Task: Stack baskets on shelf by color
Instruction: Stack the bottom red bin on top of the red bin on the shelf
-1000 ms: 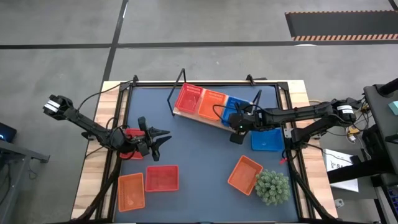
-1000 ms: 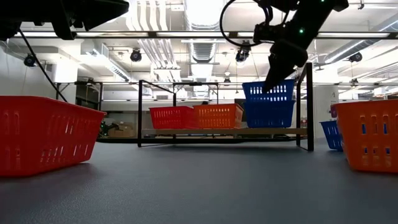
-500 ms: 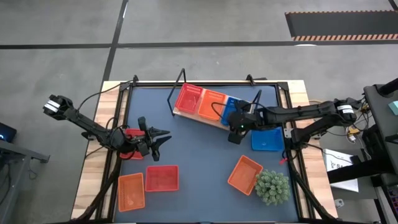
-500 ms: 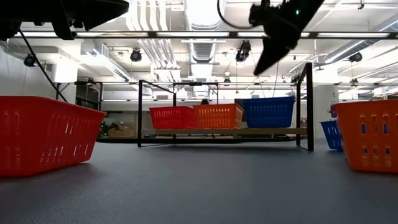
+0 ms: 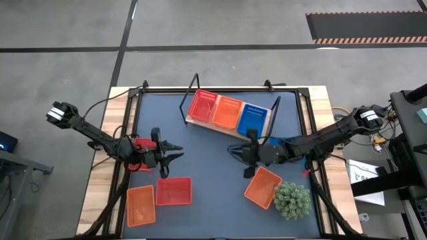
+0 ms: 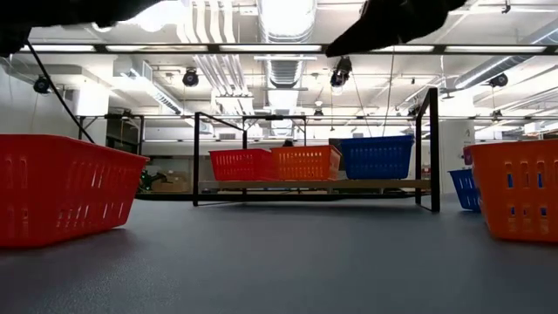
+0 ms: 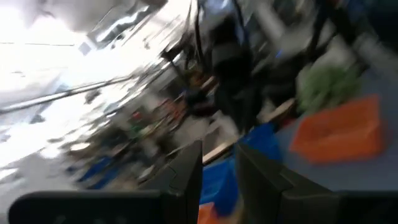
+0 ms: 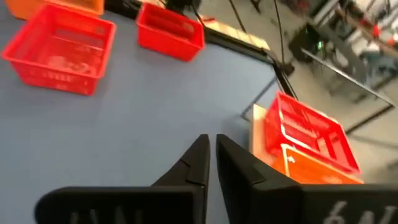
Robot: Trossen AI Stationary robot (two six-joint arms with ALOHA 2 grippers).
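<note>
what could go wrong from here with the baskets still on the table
The right tool is shut and empty beside the orange basket, which sits against the green plant; a grab there may knock the plant. The shelf already holds a red, an orange and a blue basket, so a careless stack could mix colors.

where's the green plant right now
In the high view the green plant stands at the table's near right corner, right beside the loose orange basket.

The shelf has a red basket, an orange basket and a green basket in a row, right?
Not quite. The third basket is blue, not green. The high view shows the shelf holding a red basket, an orange basket and a blue basket in a row.
</note>
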